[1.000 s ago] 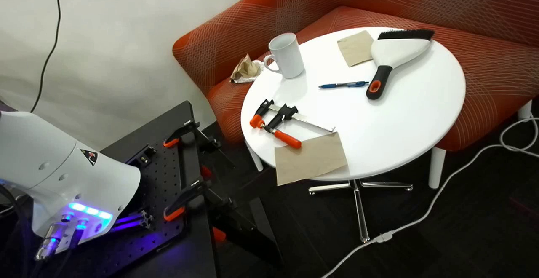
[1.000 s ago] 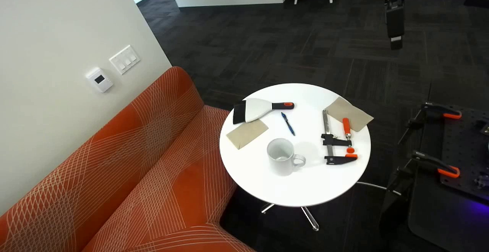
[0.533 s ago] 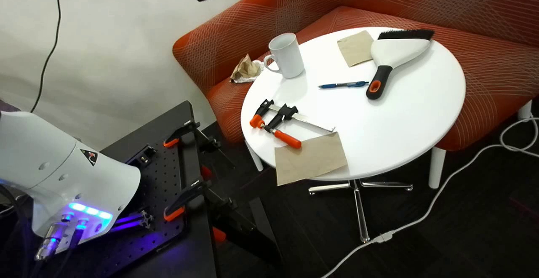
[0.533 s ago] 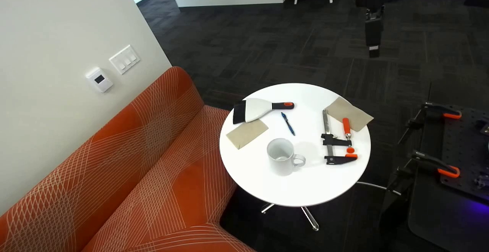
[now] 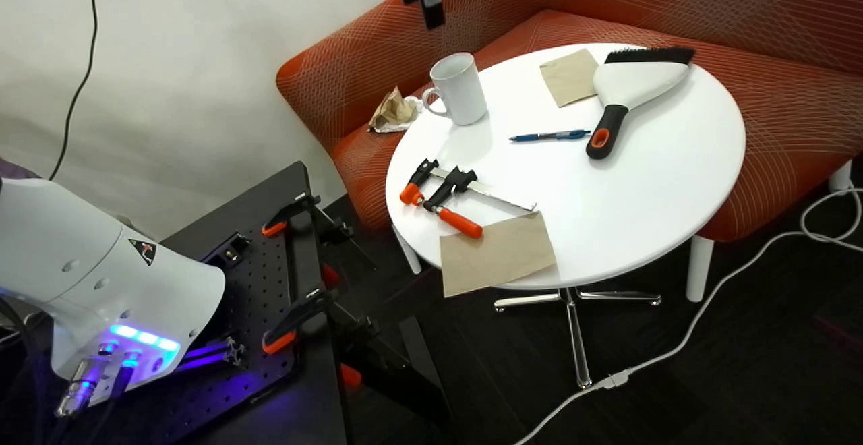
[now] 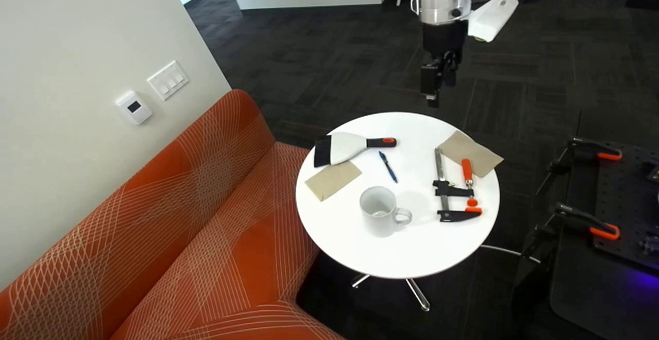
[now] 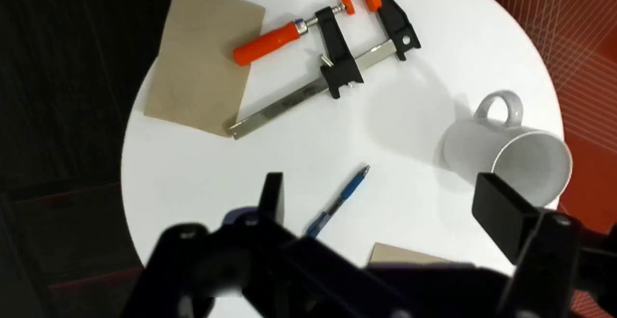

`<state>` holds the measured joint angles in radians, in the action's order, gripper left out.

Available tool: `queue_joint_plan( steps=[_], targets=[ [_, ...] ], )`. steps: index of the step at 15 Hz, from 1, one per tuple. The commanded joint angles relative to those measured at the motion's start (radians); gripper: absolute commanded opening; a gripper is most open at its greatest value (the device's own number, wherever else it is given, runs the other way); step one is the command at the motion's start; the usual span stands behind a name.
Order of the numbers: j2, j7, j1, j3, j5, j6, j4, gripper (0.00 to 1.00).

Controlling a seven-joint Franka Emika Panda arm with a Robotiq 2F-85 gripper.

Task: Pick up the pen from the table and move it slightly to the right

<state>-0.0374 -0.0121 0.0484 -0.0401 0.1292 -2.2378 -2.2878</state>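
The blue pen (image 5: 549, 136) lies flat on the round white table (image 5: 640, 202), its end close to the handle of a brush. It also shows in an exterior view (image 6: 388, 167), between the brush and the white cup. My gripper (image 6: 441, 92) is in the air, above and beyond the table's far edge there. It also shows at the top of an exterior view (image 5: 421, 13). In the wrist view my gripper (image 7: 381, 183) is open, with nothing between its wide-apart fingers. The pen (image 7: 340, 203) shows below and between them, nearer the left finger, which hides its lower end.
A white cup (image 5: 460, 91) stands on the table. An orange-handled bar clamp (image 7: 267, 43) lies partly on brown paper (image 7: 197, 72). A white brush with a black handle (image 6: 350, 147) lies beside another brown paper (image 6: 334, 180). A red sofa (image 6: 221, 190) borders the table.
My gripper has moved toward the table: rightward and slightly down in an exterior view, leftward and down in the other viewpoint. The pen and other things on the table have not moved.
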Motion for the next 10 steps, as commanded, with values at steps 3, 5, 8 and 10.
queue_joint_plan(
  steps=[3,5,8,10],
  targets=[
    [-0.254,0.197,-0.004,0.023,0.015,-0.119,0.172,1.0],
    [-0.334,0.254,0.0,0.018,0.015,-0.154,0.224,1.0],
    [-0.433,0.314,0.01,0.009,0.005,-0.211,0.291,1.0],
    [-0.487,0.348,0.022,0.003,-0.002,-0.239,0.329,1.0]
  ],
)
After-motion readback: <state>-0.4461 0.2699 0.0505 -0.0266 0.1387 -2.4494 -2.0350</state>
